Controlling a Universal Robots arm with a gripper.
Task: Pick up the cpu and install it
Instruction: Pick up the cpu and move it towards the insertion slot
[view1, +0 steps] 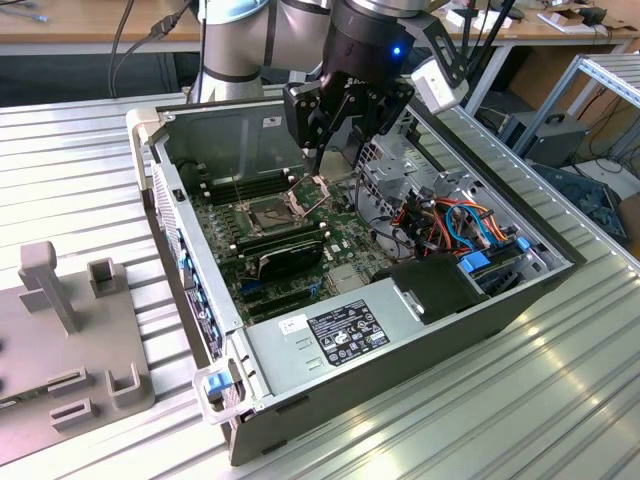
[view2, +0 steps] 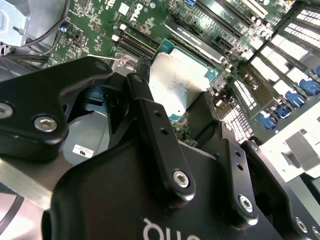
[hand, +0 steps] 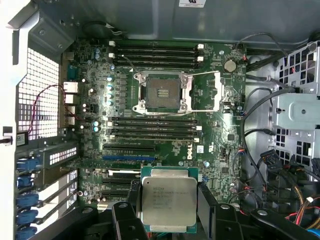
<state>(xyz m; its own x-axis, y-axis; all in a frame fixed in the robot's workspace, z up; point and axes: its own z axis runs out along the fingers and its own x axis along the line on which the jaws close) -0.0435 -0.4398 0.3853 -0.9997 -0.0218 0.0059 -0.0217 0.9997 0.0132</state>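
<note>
cpu (hand: 167, 200): is sitting flat between the two fingers of the gripper, with its silver-grey top turned to the first wrist view. In the second wrist view (view2: 180, 82) the same plate is showing past the finger links.
gripper (view1: 318, 160): is clamping the cpu by two opposite edges (one finger on each side) and is hanging inside the open computer case (view1: 200, 130).
fingers (hand: 206, 210): are pressing black and straight against the cpu's sides.
socket (hand: 161, 91): is lying beneath the gripper and apart from the cpu, which is not seated in it. Its contact field is standing uncovered (the metal frame (hand: 205, 90) is folded open to one side).
motherboard (hand: 215, 130): is spreading green under the gripper.
memory slots (hand: 152, 131): are running in long black rows on both sides of the socket.
cables (view1: 450, 225): are bunching orange and blue to the side of the gripper, well apart from it.
metal table (view1: 60, 180): is carrying the case, which is lying on its side.
</note>
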